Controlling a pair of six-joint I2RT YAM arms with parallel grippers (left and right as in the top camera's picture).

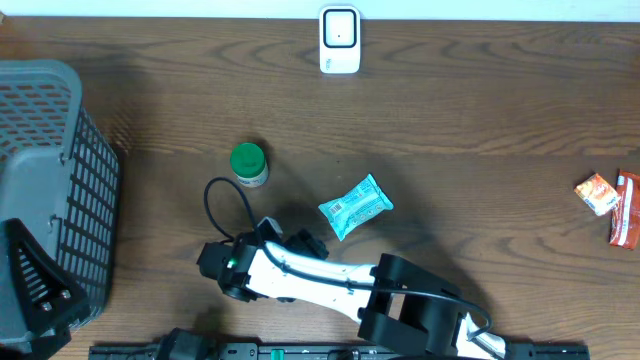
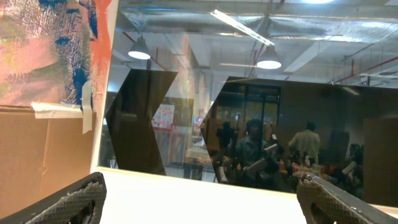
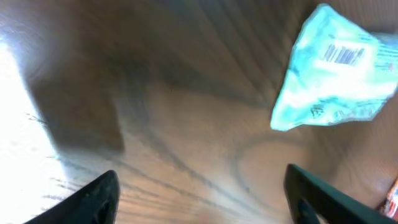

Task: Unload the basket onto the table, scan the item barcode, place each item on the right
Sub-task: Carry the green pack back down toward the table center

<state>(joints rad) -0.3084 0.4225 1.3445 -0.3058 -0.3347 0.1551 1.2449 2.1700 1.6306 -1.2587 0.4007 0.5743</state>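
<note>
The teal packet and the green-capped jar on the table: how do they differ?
The teal packet lies flat, while the green-capped jar stands upright. The packet is a crinkled, roughly rectangular pouch; the jar looks round from above. The packet shows a barcode on top; none shows on the jar. Both rest on the wooden table, apart.

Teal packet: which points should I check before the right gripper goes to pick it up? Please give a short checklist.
1. Right gripper open and empty: ok.
2. Teal packet lies free on the table, apart from the green-capped bottle: ok.
3. Barcode faces up: ok.
4. Right gripper centred over the packet: not ok, the packet sits off to one side in the right wrist view.
5. White scanner unobstructed: ok.
6. Left gripper open, away from the packet: ok.
</note>
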